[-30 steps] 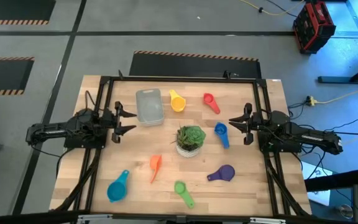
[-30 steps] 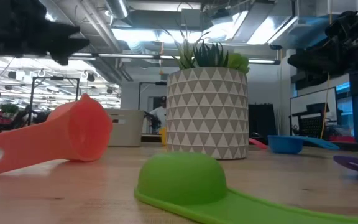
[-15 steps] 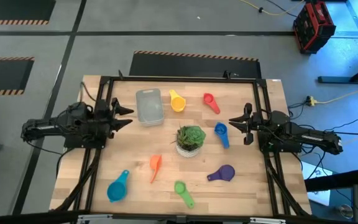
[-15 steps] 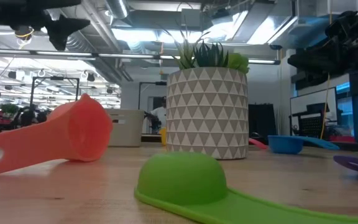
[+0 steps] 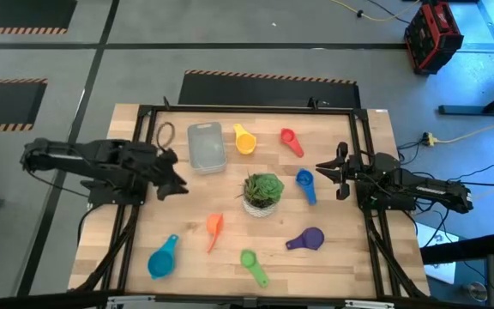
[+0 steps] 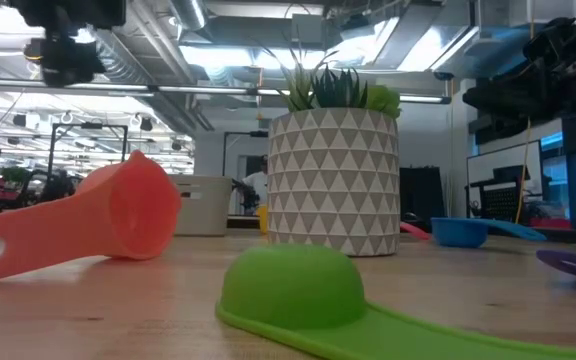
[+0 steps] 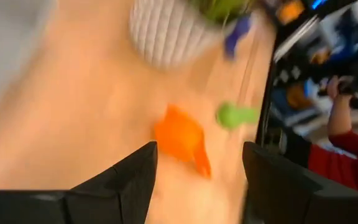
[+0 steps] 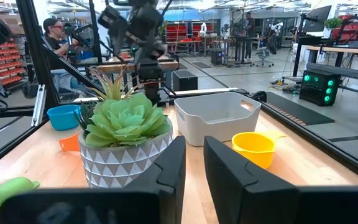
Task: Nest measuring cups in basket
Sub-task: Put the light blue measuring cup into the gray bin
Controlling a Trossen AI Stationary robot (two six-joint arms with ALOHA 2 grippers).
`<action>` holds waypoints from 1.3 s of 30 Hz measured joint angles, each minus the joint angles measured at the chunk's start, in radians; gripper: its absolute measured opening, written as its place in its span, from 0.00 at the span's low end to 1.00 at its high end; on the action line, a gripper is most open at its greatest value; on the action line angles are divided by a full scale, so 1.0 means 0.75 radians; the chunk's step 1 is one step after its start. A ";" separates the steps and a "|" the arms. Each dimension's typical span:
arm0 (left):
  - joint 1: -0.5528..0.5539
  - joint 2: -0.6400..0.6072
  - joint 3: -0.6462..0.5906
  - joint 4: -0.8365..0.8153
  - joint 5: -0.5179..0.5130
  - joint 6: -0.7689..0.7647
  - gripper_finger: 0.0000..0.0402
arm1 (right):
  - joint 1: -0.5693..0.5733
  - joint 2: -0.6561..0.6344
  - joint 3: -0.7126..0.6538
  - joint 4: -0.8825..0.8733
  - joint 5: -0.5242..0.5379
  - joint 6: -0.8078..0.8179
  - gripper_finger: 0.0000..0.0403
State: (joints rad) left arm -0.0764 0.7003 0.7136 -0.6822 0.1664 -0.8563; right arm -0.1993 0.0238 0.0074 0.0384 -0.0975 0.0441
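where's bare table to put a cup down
Bare wood lies between the basket and the orange cup, and at the near right corner past the purple cup. It is crowded around the plant and blue cup.

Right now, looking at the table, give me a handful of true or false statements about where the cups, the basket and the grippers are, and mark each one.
1. The translucent grey-white plastic basket has no measuring cup inside. True.
2. The yellow plastic measuring cup lies beside the basket. True.
3. The right gripper holds the small blue plastic measuring cup. False: its fingers are nearly together on nothing, and the cup lies on the wooden table.
4. The left gripper is open above the table. True.
5. The purple plastic measuring cup sits nested in the green plastic measuring cup. False: they lie apart.
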 joint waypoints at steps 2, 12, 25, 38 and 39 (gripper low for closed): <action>-0.053 0.080 0.046 -0.091 0.050 -0.119 0.57 | 0.001 0.000 0.000 0.000 0.000 0.000 0.16; -0.346 0.355 0.115 -0.285 0.356 -0.658 0.57 | 0.000 0.000 0.000 0.000 0.000 0.000 0.16; -0.740 0.561 0.115 -0.253 0.406 -0.966 0.57 | 0.000 0.000 0.000 0.000 0.000 0.000 0.16; -0.895 0.756 0.115 -0.202 0.393 -0.975 0.57 | 0.001 0.000 0.000 0.000 0.000 0.001 0.16; -0.899 0.770 0.115 -0.202 0.388 -0.975 0.57 | 0.000 0.000 0.000 0.000 0.000 0.000 0.16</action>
State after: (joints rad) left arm -0.7508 1.2774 0.8001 -0.8337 0.4573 -1.5875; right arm -0.1993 0.0238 0.0074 0.0383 -0.0975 0.0443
